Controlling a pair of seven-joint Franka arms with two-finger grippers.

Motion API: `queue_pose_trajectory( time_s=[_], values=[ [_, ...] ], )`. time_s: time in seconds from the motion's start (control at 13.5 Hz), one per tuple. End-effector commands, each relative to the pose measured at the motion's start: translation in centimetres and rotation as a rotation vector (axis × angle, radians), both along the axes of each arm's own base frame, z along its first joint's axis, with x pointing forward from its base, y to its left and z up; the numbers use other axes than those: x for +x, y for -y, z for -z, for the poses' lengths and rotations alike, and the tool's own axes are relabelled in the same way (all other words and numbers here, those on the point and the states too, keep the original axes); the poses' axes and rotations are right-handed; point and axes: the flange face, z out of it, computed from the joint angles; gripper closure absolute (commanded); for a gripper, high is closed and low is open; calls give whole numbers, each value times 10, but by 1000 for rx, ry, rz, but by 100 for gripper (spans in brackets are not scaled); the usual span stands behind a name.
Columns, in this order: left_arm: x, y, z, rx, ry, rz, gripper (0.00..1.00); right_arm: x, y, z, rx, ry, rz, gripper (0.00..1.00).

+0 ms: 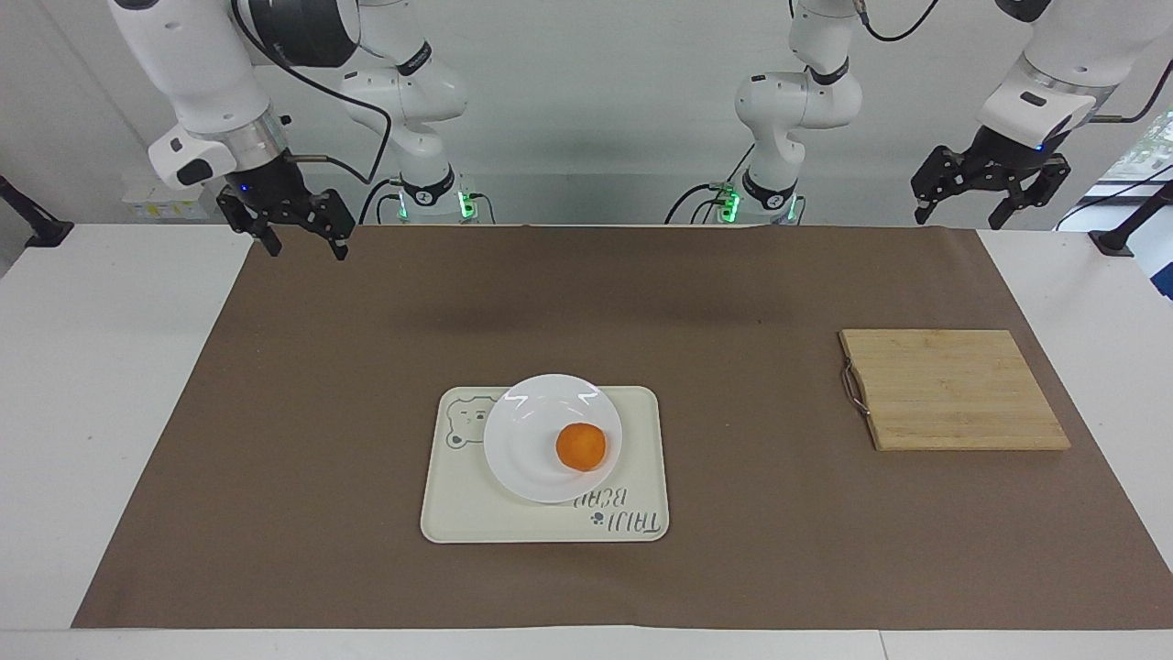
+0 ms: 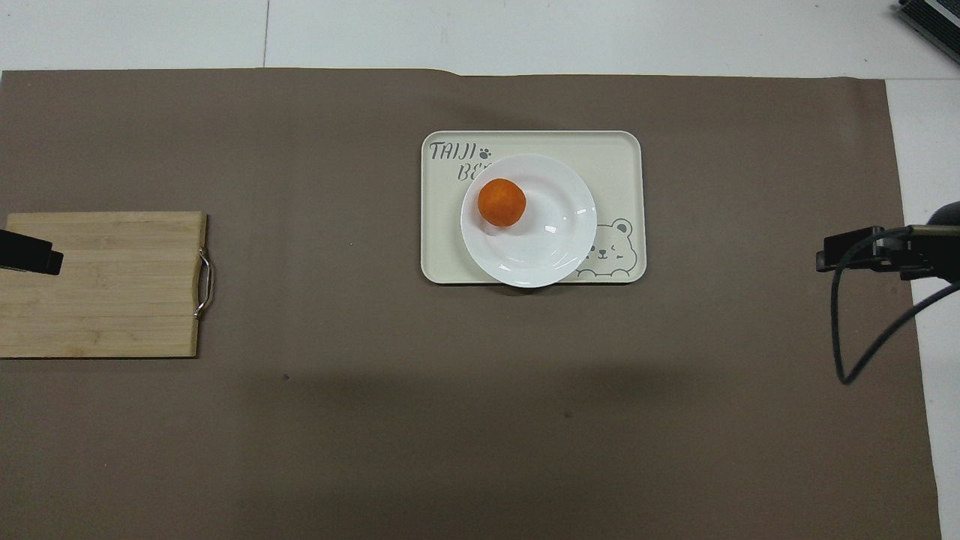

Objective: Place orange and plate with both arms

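The orange lies on the white plate, off its middle toward the left arm's end. The plate rests on the cream bear tray. They also show in the overhead view: the orange, the plate and the tray. My right gripper is open and empty, raised over the mat's edge at the right arm's end, well away from the tray. It shows at the edge of the overhead view. My left gripper is open and empty, and waits raised over the left arm's end.
A brown mat covers most of the table. A bamboo cutting board with a metal handle lies at the left arm's end, and the left gripper's tip shows over its edge in the overhead view.
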Motion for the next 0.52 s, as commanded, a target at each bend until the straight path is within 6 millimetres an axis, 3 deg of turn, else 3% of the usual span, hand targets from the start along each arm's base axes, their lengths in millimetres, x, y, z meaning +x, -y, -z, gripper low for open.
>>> queue_pose_trajectory(
  time_s=[0.0,0.44],
  values=[
    [-2,-3,-7,6,6,-2,0,0,0,-18,-7,-12,22,0],
    [-2,-3,-7,6,7,-2,0,0,0,-15,-25,-6,6,0]
  ],
)
